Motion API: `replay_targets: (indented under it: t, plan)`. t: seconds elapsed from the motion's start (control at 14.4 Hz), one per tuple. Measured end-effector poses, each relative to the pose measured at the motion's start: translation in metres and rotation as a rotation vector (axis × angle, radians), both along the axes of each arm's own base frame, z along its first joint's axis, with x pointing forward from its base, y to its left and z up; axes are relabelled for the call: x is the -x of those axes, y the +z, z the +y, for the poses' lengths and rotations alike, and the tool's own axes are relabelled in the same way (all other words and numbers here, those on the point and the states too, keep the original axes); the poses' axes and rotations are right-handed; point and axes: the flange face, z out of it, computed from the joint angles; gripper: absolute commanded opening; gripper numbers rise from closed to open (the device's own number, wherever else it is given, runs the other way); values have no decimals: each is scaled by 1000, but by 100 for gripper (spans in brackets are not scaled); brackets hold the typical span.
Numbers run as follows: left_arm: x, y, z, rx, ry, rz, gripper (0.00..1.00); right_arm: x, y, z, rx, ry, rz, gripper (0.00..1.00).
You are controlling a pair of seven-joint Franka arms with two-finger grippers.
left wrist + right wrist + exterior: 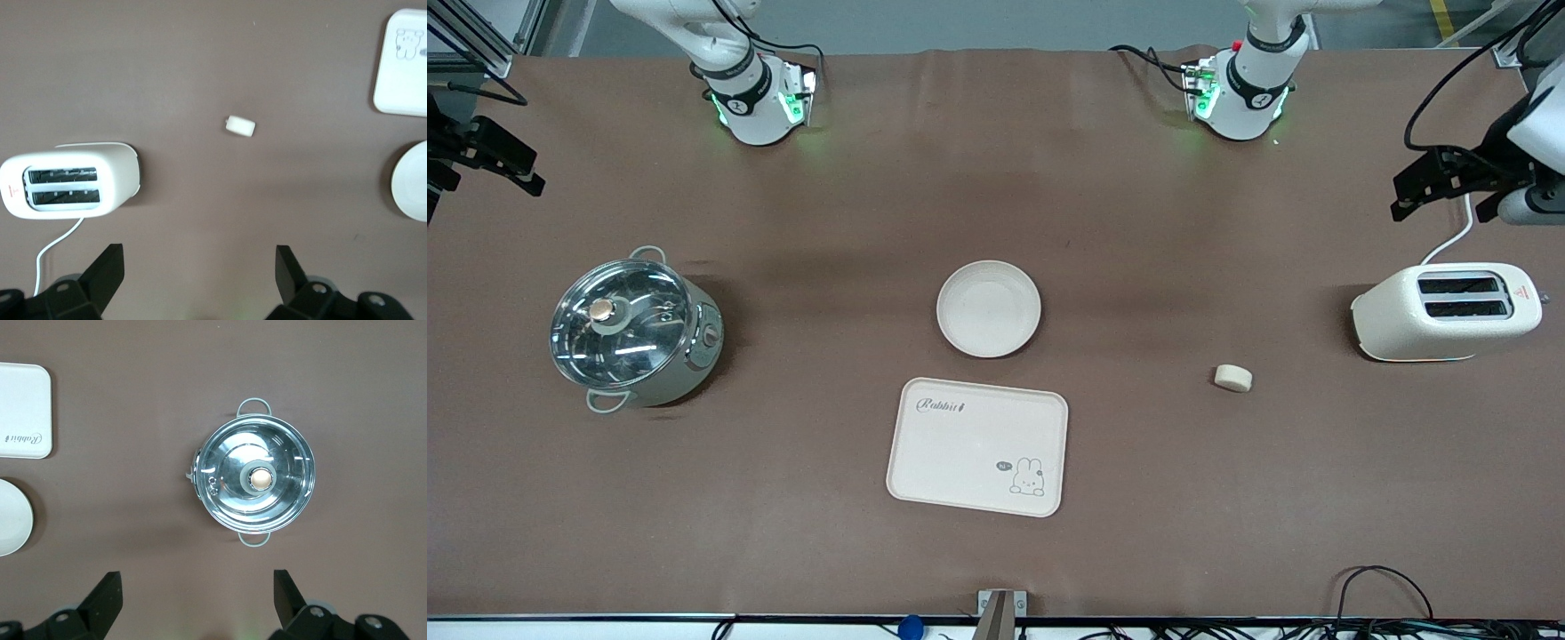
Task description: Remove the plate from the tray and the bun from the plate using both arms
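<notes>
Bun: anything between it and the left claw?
Nothing visible. The bun lies alone on bare table, apart from the toaster, with the open left claw above that end.

The round cream-white plate (988, 308) lies empty on the bench just beside the cream rectangular rabbit-print tray (977, 446), the small pale bun (1232, 378) well apart toward the left arm's end

I work in a robotics lab staged as a kitchen: my two arm bases are bolted onto a tabletop (996, 178) under a brown cover, cables (1387, 596) trail along its edge, aluminium framing (471, 36) stands at a corner, and a toaster (1445, 311) and lidded electric pot (636, 329) sit as props.
</notes>
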Motion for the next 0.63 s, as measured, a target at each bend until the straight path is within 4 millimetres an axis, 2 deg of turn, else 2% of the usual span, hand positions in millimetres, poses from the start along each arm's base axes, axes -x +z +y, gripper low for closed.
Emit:
replay_targets:
  t: [0.21, 0.63]
  plan:
    - [15, -2, -10, -4, -21, 14, 100, 0, 0, 0, 0, 0, 2, 100]
    - [19, -1, -26, -50, -57, 11, 100, 0, -1, -1, 0, -2, 2, 100]
